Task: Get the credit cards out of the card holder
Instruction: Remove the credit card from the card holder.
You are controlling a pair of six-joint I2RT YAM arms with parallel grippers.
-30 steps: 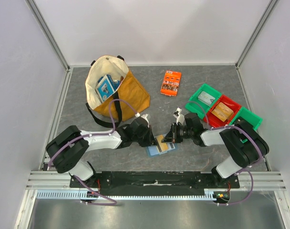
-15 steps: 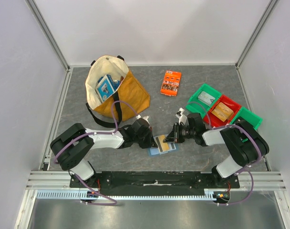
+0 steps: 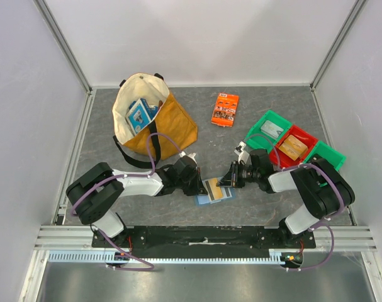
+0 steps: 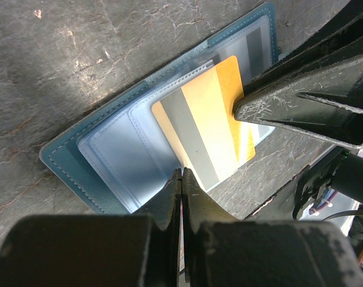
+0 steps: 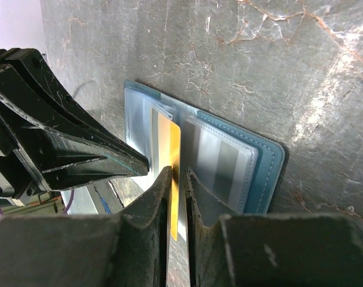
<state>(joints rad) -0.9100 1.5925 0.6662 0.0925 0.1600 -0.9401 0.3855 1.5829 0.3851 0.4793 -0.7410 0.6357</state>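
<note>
The orange card (image 4: 208, 119) sticks partly out of a clear pocket of the card holder (image 4: 67, 161), which lies open on the bench (image 4: 79, 60) at the near middle. The right tool (image 5: 178, 179) has its jaws a little apart around the card's edge, and I cannot tell if they pinch it; the left tool (image 4: 181, 179) is fully closed on nothing, tips at the card's near edge. I judge it best to pinch the card firmly, press the left tips on the holder and not on the card, and pull flat along the pocket.
</note>
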